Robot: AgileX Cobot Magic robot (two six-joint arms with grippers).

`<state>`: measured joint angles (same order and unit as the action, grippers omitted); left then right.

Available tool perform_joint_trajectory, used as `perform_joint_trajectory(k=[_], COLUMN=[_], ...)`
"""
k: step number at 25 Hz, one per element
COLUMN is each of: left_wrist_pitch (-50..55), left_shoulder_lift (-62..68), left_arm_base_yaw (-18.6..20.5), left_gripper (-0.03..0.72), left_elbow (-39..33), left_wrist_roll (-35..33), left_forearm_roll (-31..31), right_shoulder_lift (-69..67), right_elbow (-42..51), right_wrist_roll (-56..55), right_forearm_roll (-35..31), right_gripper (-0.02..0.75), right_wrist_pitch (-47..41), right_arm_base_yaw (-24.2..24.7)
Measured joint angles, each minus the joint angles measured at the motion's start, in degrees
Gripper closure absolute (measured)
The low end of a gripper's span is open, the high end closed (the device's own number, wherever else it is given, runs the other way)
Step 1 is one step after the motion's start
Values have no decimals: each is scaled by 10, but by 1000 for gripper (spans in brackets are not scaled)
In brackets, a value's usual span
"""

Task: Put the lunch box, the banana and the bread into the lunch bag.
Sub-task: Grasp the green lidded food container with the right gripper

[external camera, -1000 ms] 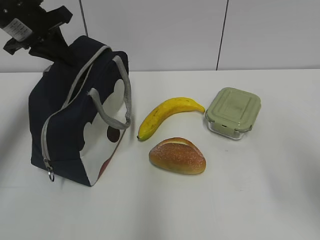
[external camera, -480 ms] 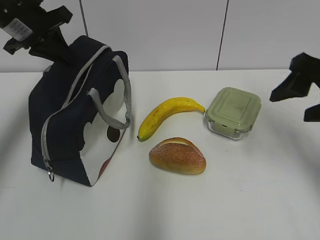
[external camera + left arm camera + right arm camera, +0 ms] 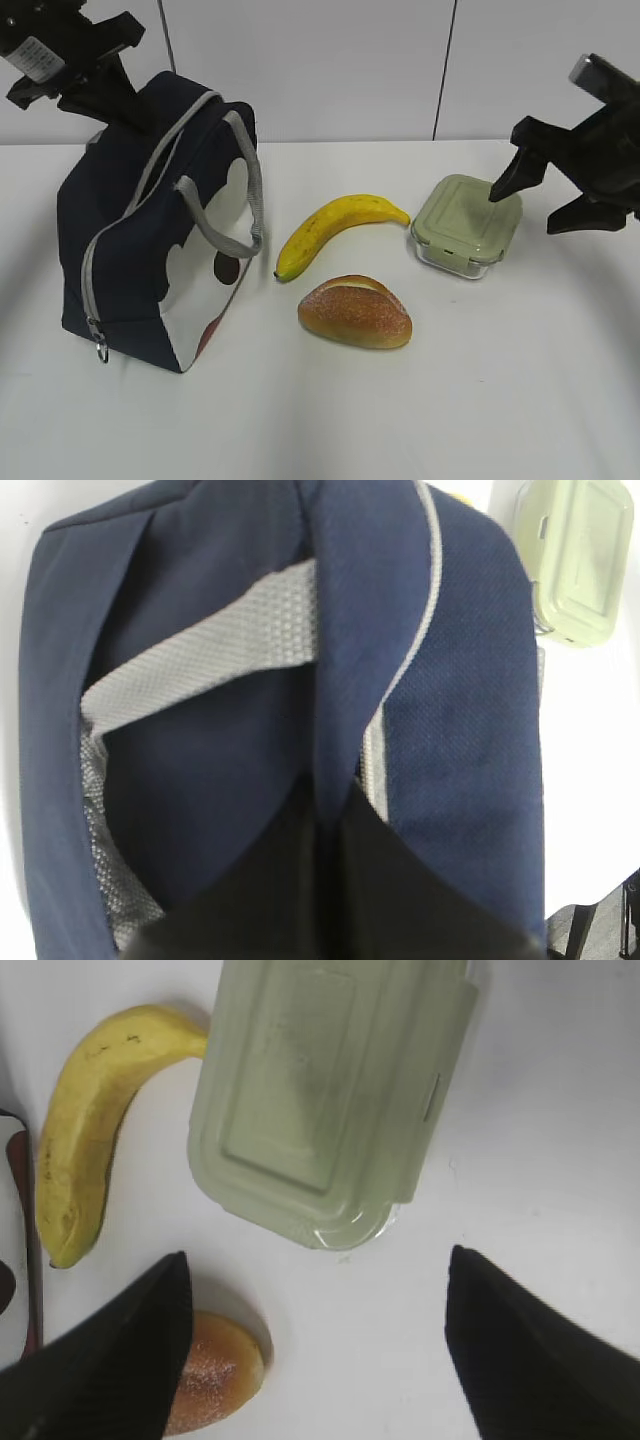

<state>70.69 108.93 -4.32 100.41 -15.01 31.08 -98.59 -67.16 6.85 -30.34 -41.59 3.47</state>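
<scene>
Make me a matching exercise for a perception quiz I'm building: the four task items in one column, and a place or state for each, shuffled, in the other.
Column 1:
1. lunch bag
2. banana
3. bread
4. lunch box

Column 2:
A. nearest the camera, in front of the banana
B. lid on, below the open right gripper
C. at the left, upright
D. between bag and box

Pairs: 1-C, 2-D, 3-A, 4-B

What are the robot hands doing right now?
Left hand shut, pinching lunch bag top. Right hand open beside lunch box, holding nothing. Banana, bread on table. Nothing blocking.
</scene>
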Motion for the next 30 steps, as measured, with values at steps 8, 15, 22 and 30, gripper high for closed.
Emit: perform_joint_trajectory(k=[8, 15, 22, 30], left_wrist_pitch=[0, 0, 0, 0], left_shoulder_lift=[0, 0, 0, 0], left_arm_base_yaw=[0, 0, 0, 0], left_gripper=[688, 688, 688, 688], left_elbow=[0, 0, 0, 0], left_wrist_roll=[-2, -2, -2, -4], left_forearm_roll=[0, 0, 0, -1], right_shoulder_lift=[-81, -133, -177, -179], right_elbow=[-7, -8, -9, -10], right_wrist_roll=[179, 349, 437, 487], right_forearm_roll=[-165, -319, -380, -407], right_gripper=[155, 155, 155, 155], right_wrist_pitch=[-15, -32, -40, -48], right_arm_base_yaw=[64, 102, 103, 123])
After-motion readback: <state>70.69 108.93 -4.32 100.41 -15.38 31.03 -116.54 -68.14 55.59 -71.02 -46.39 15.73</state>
